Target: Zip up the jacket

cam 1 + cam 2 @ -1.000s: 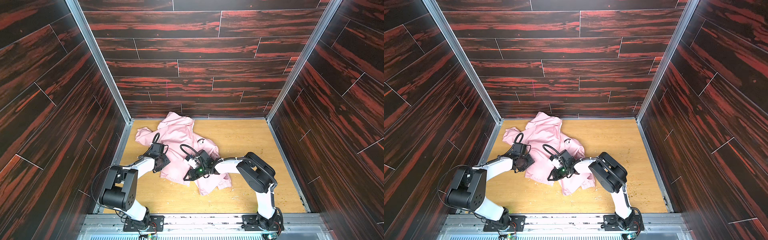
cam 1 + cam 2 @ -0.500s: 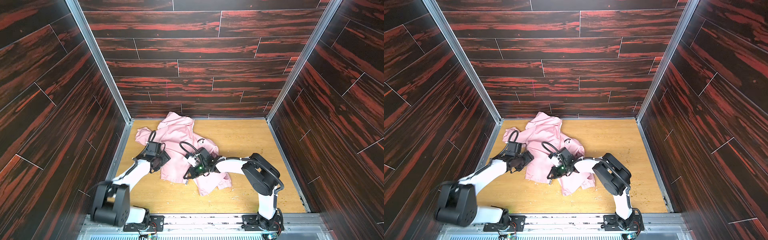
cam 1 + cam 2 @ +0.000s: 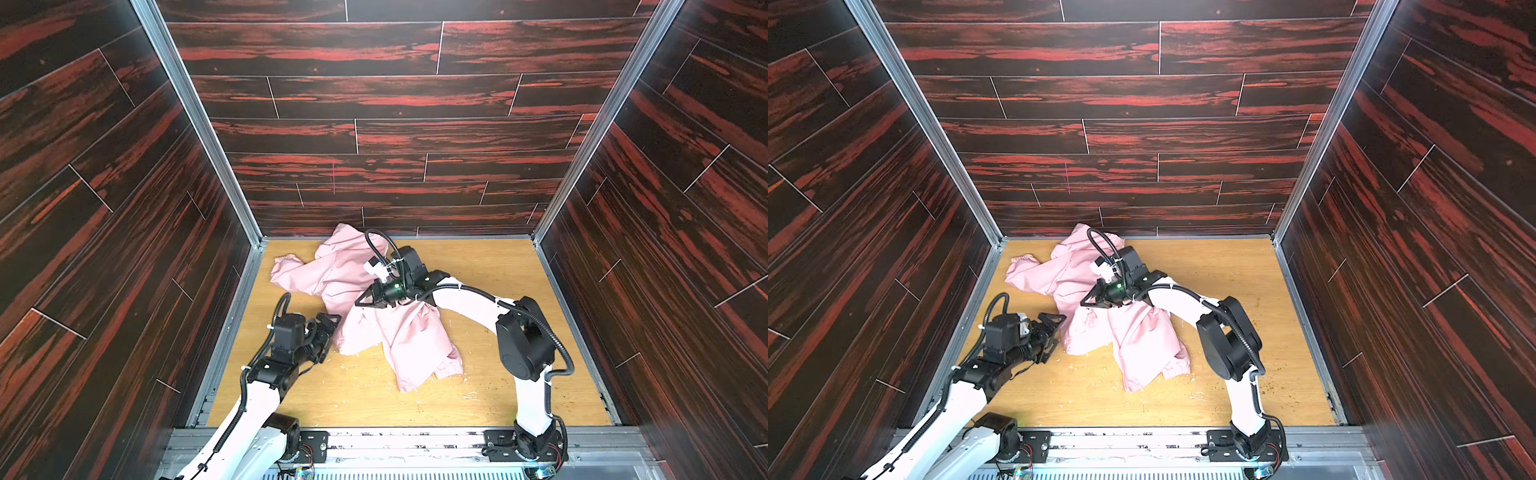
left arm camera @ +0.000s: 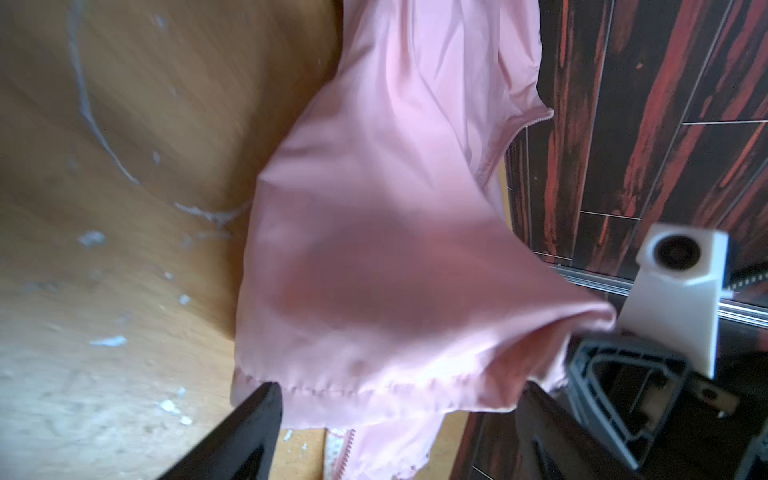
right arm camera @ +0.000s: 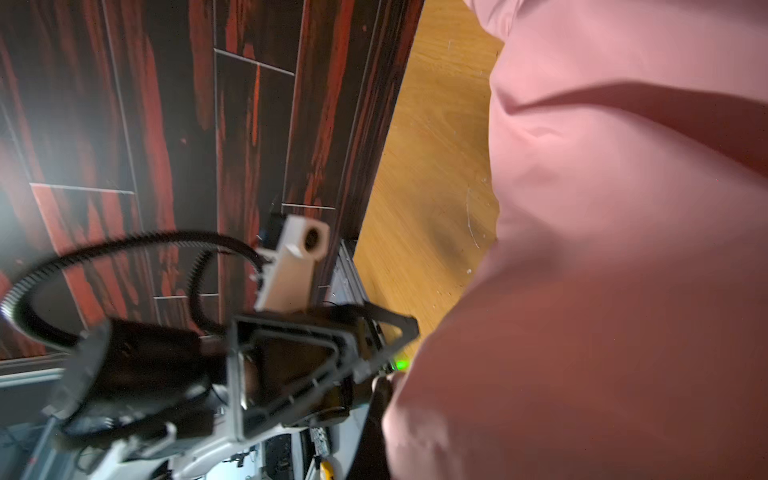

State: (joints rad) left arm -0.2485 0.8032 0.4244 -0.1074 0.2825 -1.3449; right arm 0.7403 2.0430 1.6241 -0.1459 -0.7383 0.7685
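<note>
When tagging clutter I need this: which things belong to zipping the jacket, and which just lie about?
Job: jacket, right gripper shut on it, left gripper open at its hem.
Lying about: white flecks on the wooden tabletop.

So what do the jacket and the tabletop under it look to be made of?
The jacket: thin, smooth woven synthetic, probably nylon-like, faint sheen; it creases sharply and drapes limply. The tabletop: light wood or wood-look laminate, matt, visible grain, scuffed with white flecks.
</note>
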